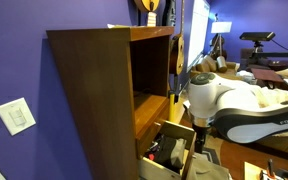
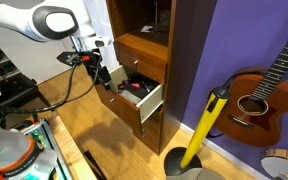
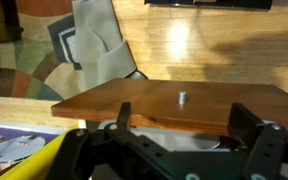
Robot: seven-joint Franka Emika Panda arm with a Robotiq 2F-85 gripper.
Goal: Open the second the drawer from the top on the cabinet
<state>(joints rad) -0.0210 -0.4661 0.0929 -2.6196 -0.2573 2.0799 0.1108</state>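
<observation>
Drawer (image 2: 134,100), second from the top, standing well out of the cabinet (image 2: 142,47), just below the centre of an exterior view and reaching toward the lower left. Flat brown front, paler wooden sides, dark and red items inside, too small to name. Same drawer (image 1: 172,148) at the bottom centre of an exterior view, jutting from the tall cabinet (image 1: 89,90) filling the left half. Judging by this, task far from done.

Small pale knob (image 3: 181,97) at the middle of the front, near the centre of the wrist view.

Gripper (image 3: 184,128) along the bottom edge of the wrist view, jaws wide apart and clamped on nothing. Knob a little ahead, in line with the gap, not touching. Gripper (image 2: 103,72) also left of centre in an exterior view, just beside the drawer front.

Probably rigid and solid wood, with no give under a pinch. Moderate weight likely, given the contents. Free to slide along one straight line only, so likely to bind under a sideways or upward tug. Best hold: the knob, pinched squarely from both sides. Small and perhaps slick, so easy to lose off-centre. Second option with the drawer out: the top edge of the front.

Around it: wooden floor (image 3: 184,40), patterned rug (image 3: 24,80) at the left of the wrist view, guitar (image 2: 256,97) at the right against a purple wall.
</observation>
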